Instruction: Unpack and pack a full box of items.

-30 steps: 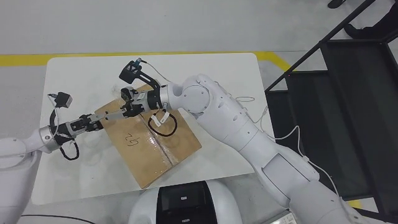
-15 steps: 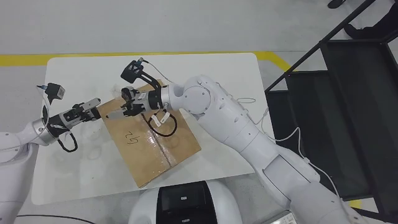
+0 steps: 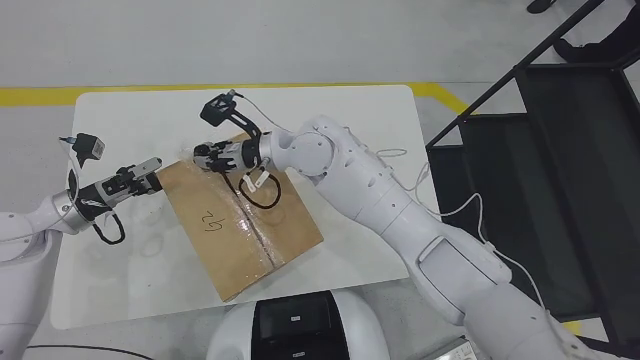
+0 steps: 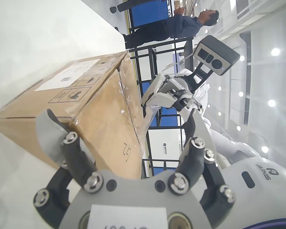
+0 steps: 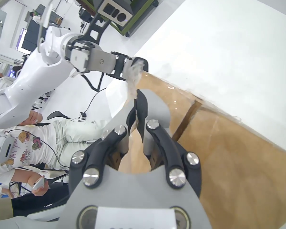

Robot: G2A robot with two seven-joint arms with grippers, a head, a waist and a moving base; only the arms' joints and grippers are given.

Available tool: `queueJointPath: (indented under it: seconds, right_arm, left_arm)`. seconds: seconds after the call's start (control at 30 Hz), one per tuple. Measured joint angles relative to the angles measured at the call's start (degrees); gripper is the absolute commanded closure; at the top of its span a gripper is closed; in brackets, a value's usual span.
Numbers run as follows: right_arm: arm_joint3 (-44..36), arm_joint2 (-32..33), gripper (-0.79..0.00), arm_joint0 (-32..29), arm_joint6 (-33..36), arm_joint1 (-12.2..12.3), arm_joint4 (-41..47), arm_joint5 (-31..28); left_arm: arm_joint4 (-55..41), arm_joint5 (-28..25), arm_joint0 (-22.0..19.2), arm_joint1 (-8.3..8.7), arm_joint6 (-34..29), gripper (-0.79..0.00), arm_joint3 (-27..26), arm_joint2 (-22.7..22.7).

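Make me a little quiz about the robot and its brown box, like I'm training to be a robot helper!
1. Fill in: the right gripper pinches a strip of clear ____.
2. Where is the left gripper?
A. at a corner of the cardboard box
B. on the floor
C. flat on top of the box's middle
3. True or false: the box's flaps stand open.

Key: 1 tape; 2 A; 3 false, the box is shut.

The left tool (image 4: pixel 119 117) is spread wide on its outstretched arm; the right tool (image 5: pixel 137 101) is pinched closed.
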Motion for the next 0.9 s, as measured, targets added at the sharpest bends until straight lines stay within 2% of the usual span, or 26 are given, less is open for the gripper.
queueJointPath:
  seconds: [0.5,0.9]
  right_arm:
    - [4.4,-3.3,0.0,2.2,-5.8,-1.9,-7.3,5.3]
    - [3.7,-4.0,0.0,2.1,-6.7,-2.5,-12.1,9.4]
  left_arm:
    - [0.0,0.0,0.0,0.0,0.0,-0.785,0.0,0.0]
    - [0.0,0.0,0.0,0.0,0.0,-0.785,0.0,0.0]
